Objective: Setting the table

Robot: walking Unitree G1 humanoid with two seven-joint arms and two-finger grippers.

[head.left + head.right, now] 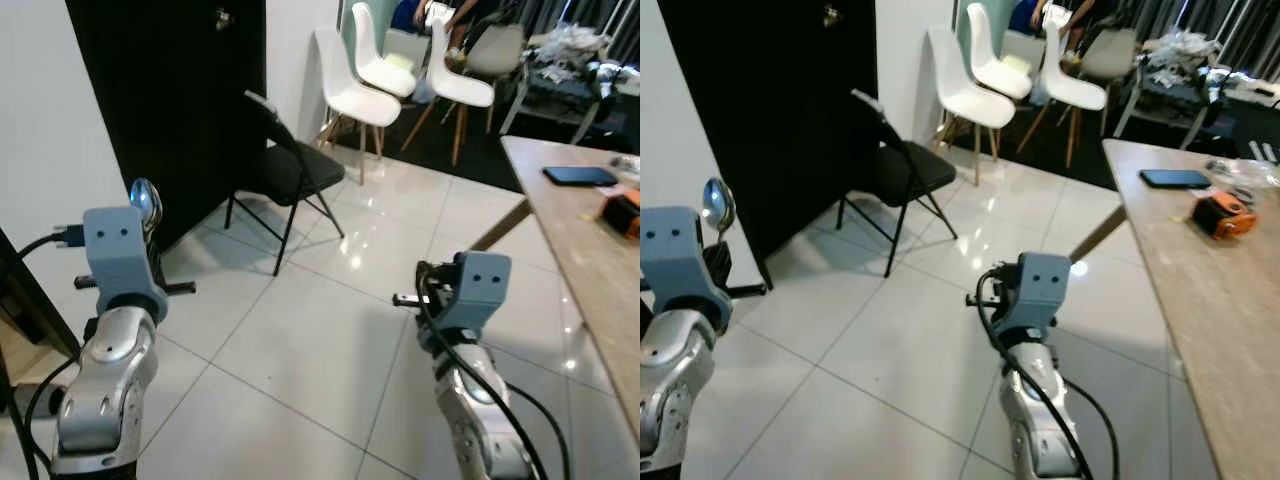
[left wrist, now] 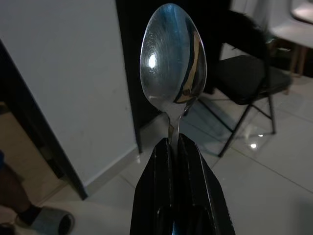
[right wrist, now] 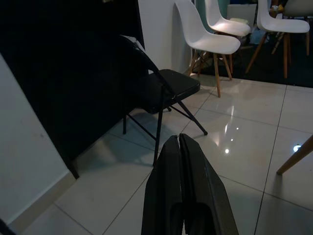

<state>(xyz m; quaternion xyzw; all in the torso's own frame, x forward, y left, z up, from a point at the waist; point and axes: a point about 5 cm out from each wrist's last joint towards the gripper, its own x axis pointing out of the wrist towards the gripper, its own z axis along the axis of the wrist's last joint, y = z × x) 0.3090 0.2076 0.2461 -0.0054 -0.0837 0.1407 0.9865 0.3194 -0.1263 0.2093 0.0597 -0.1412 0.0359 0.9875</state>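
A silver spoon stands upright with its bowl up, and my left gripper is shut on its handle. From the head camera, the spoon's bowl sticks up behind the blue wrist block of my left arm, raised at the left over the tiled floor. My right gripper is shut with nothing between its fingers and is held out over the floor toward a black folding chair. The wooden table runs along the right side, to the right of my right arm.
A dark phone and an orange-black tool lie on the table's far part. The black folding chair stands ahead by a black door, with white chairs behind. A person's slippered foot is on the floor near my left side.
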